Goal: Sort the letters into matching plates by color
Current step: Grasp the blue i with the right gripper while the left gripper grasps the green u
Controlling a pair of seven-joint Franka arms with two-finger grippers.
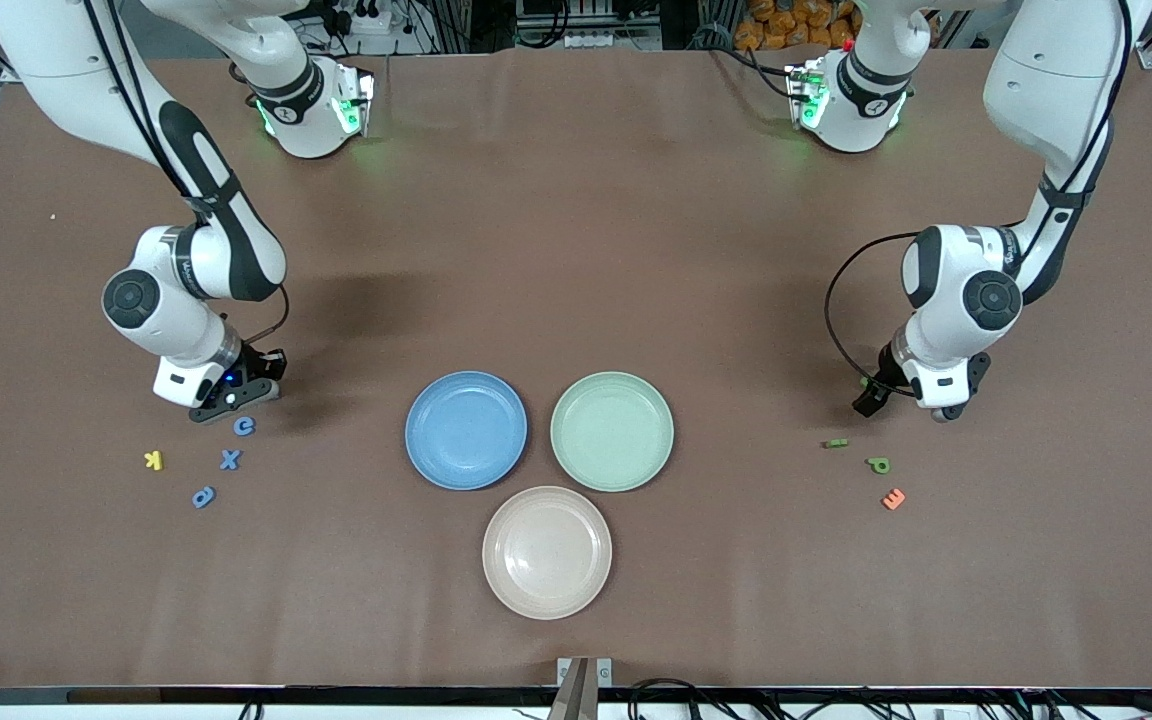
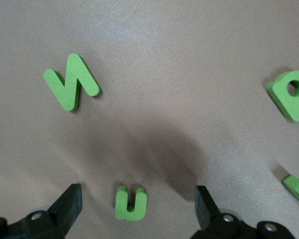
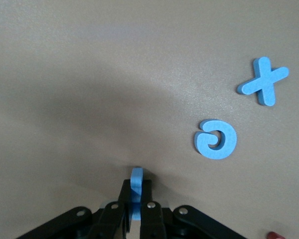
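Letters of chunky foam lie scattered at both table ends while the round blue plate (image 1: pixel 466 430), mint-green plate (image 1: pixel 612 431) and beige-pink plate (image 1: pixel 547 552) sit bare around the middle of the table. Right gripper (image 3: pixel 135 209) pinches a blue letter (image 3: pixel 136 185); left gripper (image 2: pixel 137 201), fingers spread, straddles a green "u" (image 2: pixel 130 202).

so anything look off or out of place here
Nothing is spilled or damaged. All three plates sit empty: blue plate, green plate and beige plate. The right hand pinches a blue letter on edge; the left hand is open around a green letter.
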